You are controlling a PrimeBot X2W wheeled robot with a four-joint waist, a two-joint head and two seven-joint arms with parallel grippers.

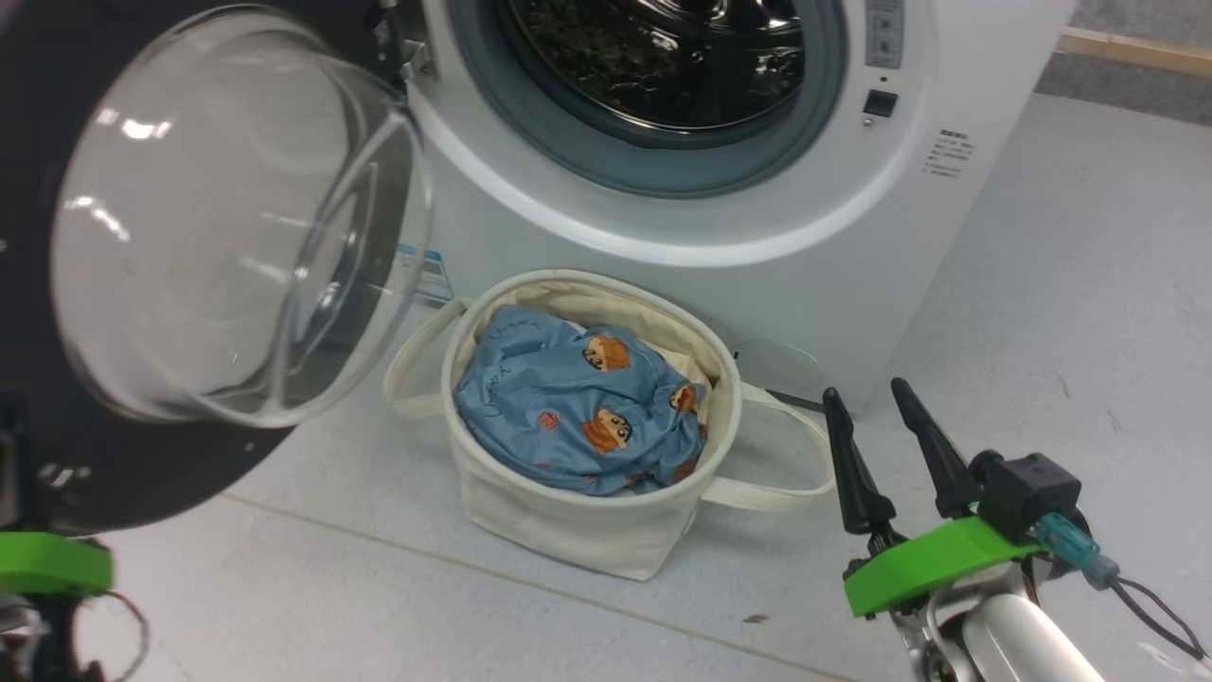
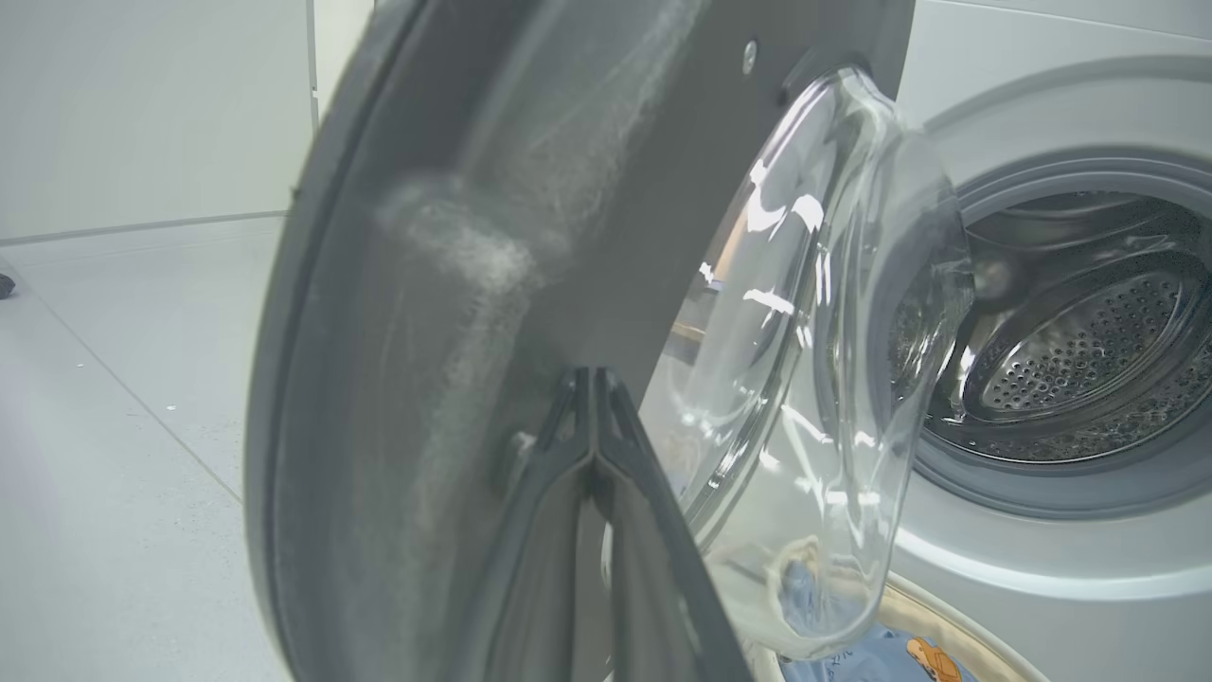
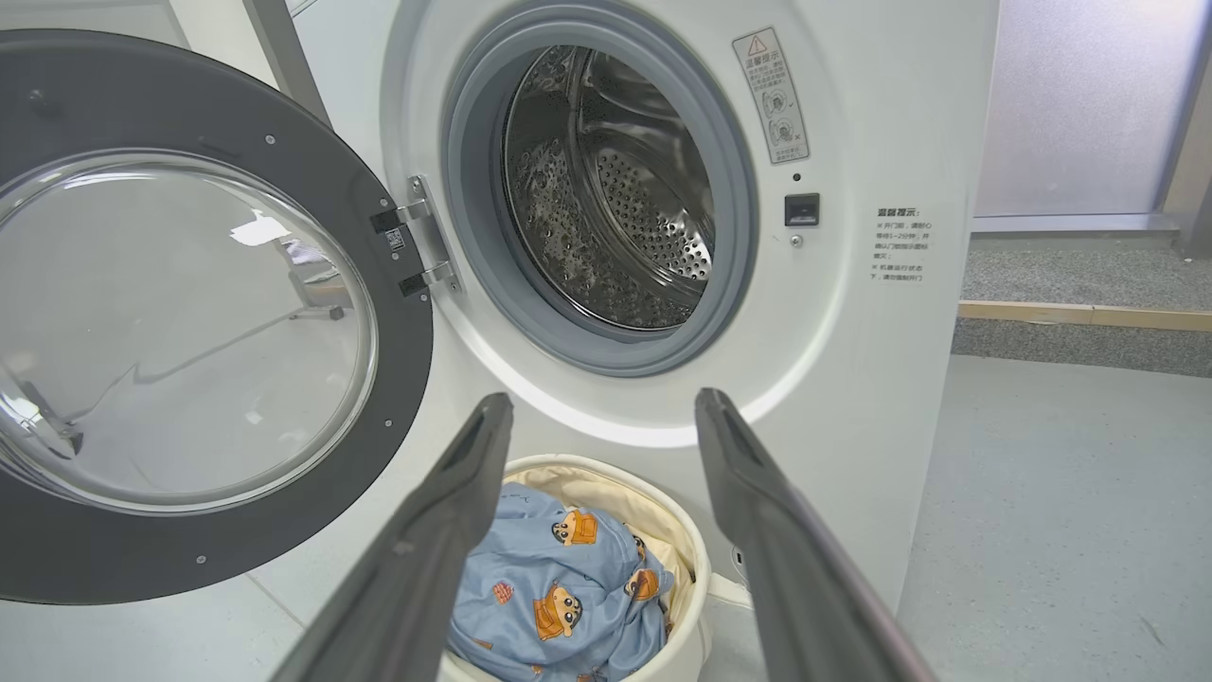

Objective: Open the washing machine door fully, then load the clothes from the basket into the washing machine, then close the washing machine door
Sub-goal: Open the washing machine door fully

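The washing machine door [image 3: 189, 322], glossy black round a bulging clear bowl, hangs wide from the left edge of the white washing machine [image 1: 833, 256]; its grey labels [image 3: 901, 244] are too small to read; the clothes [image 1: 568, 407], light blue with cartoon faces, fill the cream basket [image 1: 568, 530] on the floor [image 1: 1042, 284] at the washer's front; the left gripper [image 2: 592, 379] is pinched closed at the door's inner face; the right gripper [image 1: 866, 393] is spread wide, holding nothing.

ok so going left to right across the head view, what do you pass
washing machine door → basket with the clothes in it → right hand, open
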